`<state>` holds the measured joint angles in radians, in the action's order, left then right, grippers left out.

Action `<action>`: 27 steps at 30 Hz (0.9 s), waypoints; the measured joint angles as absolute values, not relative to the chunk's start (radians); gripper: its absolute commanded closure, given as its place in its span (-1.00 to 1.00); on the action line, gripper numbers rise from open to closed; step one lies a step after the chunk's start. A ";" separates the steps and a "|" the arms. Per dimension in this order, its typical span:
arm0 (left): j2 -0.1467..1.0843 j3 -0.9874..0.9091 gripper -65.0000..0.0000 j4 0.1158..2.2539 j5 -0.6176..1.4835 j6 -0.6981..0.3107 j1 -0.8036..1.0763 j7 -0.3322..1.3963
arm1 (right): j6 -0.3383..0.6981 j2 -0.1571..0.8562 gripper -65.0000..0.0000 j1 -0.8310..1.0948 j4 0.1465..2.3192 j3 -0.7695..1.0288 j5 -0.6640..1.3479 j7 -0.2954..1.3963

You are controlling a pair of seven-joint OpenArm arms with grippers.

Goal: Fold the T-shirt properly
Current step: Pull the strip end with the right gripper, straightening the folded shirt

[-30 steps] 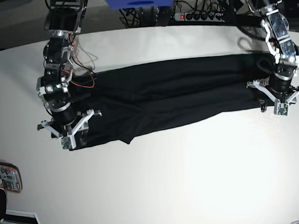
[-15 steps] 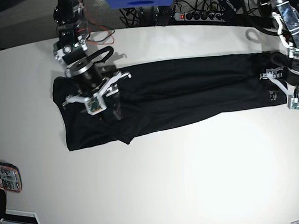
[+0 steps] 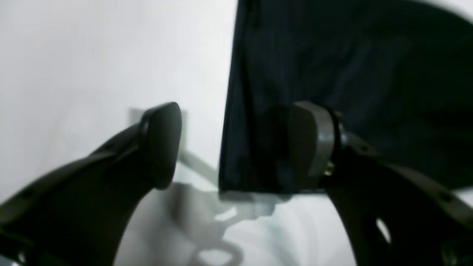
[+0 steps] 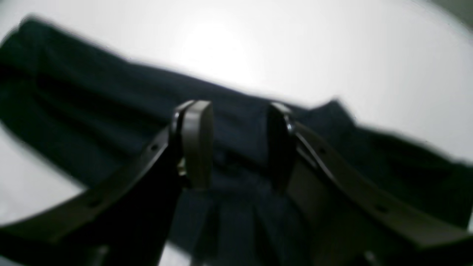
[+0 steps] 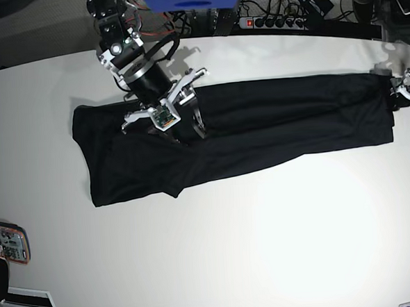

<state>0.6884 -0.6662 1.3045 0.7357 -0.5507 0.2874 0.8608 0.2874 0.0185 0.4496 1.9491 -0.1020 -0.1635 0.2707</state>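
In the left wrist view, your left gripper (image 3: pixel 236 146) stands with its fingers spread wide and nothing between them. One finger sits over the white worktop (image 3: pixel 92 62), the other over the T-shirt (image 3: pixel 332 66), whose straight edge runs down between them.

In the right wrist view, which is blurred, your right gripper (image 4: pixel 240 142) hangs above the T-shirt (image 4: pixel 111 122); its fingers are apart, with only dark cloth seen in the gap behind them, and none looks pinched.

In the base view, the T-shirt (image 5: pixel 273 121) lies as one long black band across the worktop (image 5: pixel 232 249). Your right gripper (image 5: pixel 186 130) is over its left part; your left gripper (image 5: pixel 405 94) sits at the frame's right edge, beside the shirt's end.
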 measured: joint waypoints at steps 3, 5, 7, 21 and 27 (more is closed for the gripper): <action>0.710 -0.667 -0.33 1.281 0.726 -0.569 0.282 0.845 | 0.278 0.019 0.30 0.448 1.950 -0.100 -0.163 0.274; 0.707 -0.667 -0.33 1.280 0.726 -0.573 0.283 0.803 | 0.287 0.019 0.30 0.455 1.950 -0.098 -0.165 0.276; 0.695 -0.666 -0.33 1.247 0.715 -0.582 0.276 0.788 | 0.290 0.019 0.30 0.453 1.950 -0.099 -0.165 0.278; 0.693 -0.542 -0.33 1.025 0.736 -0.686 0.236 0.588 | 0.283 0.019 0.31 0.451 1.950 -0.074 -0.165 0.275; 0.630 -0.490 -0.32 1.029 0.754 -0.689 0.191 0.572 | 0.287 0.019 0.31 0.451 1.950 -0.074 -0.165 0.274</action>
<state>0.6296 -0.4900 1.0294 0.7540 -0.6888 0.1905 0.5720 0.2871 0.0193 0.4515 1.9495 -0.0738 -0.1646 0.2745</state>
